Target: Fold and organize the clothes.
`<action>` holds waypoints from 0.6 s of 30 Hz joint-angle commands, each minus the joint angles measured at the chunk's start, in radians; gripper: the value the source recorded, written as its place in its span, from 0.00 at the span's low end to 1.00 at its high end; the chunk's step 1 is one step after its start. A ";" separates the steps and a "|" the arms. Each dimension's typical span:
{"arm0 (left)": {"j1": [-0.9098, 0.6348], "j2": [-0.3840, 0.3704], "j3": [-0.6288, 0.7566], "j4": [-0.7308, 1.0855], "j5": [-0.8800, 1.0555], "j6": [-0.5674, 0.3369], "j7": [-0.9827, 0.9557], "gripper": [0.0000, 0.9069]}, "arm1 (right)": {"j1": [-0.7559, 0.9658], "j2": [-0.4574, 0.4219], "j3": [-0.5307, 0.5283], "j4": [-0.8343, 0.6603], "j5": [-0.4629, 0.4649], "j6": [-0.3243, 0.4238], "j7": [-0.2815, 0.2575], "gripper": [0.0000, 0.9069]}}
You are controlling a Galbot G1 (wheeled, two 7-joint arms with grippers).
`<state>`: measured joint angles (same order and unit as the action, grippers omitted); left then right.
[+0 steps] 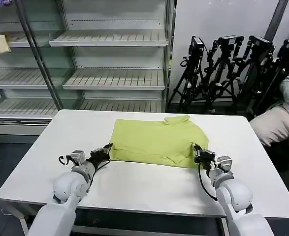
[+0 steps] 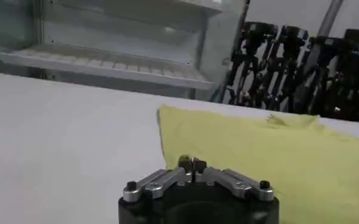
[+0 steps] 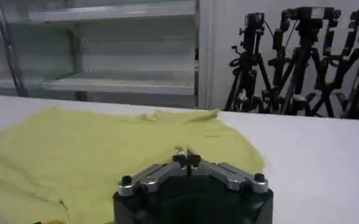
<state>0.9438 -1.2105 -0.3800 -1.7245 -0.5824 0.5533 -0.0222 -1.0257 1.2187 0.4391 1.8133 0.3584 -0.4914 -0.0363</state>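
now both grippers, left (image 1: 106, 149) and right (image 1: 196, 149), are shut above the near hem of the soft lime-green t-shirt (image 1: 154, 140) (partly folded), so the next move is probably opening to grip it.

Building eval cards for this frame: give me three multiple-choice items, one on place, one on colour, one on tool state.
1. Where does the lime yellow-green thin-fabric T-shirt lie?
A. on the white rectangular table
B. on a shelf
C. on the floor

2. What colour is the shirt?
A. red
B. lime yellow-green
C. navy

3. How are the left tool and right tool?
A. both shut above the shirt's near corners
B. both wide open
C. raised overhead

Key: A, it is spread on the tabletop; B, plain in every view; A, wrist views show the fingers meeting above the fabric.
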 commanded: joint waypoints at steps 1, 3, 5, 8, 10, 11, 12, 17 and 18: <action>-0.012 -0.003 -0.005 0.025 0.007 -0.001 0.002 1.00 | 0.033 0.004 -0.008 -0.040 -0.009 0.006 -0.006 0.64; -0.008 -0.006 -0.003 0.028 0.021 -0.002 0.003 1.00 | 0.036 0.007 -0.015 -0.042 -0.009 0.021 -0.010 1.00; -0.009 -0.012 -0.004 0.032 0.037 -0.004 0.001 1.00 | 0.040 0.009 -0.017 -0.044 -0.010 0.024 -0.005 1.00; -0.001 -0.008 -0.008 0.021 0.044 -0.006 0.002 1.00 | 0.042 0.011 -0.008 -0.044 -0.007 0.025 0.001 1.00; 0.011 0.002 -0.014 0.002 0.042 -0.008 0.005 1.00 | 0.032 0.003 -0.001 -0.025 -0.007 0.018 0.009 1.00; 0.023 0.008 -0.019 -0.018 0.038 -0.008 0.006 1.00 | 0.026 -0.002 0.002 -0.016 -0.005 0.012 0.012 1.00; 0.035 0.018 -0.023 -0.039 0.038 -0.008 0.007 1.00 | 0.005 -0.013 0.007 0.010 -0.005 0.002 0.019 1.00; 0.118 0.047 -0.026 -0.138 0.057 -0.036 0.024 1.00 | -0.091 -0.055 0.034 0.104 -0.007 -0.053 0.038 1.00; 0.138 0.053 -0.023 -0.154 0.062 -0.024 0.020 1.00 | -0.113 -0.063 0.043 0.122 -0.005 -0.071 0.041 1.00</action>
<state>0.9770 -1.1932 -0.4013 -1.7438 -0.5477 0.5345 -0.0074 -1.0659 1.1845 0.4662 1.8590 0.3555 -0.5200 -0.0088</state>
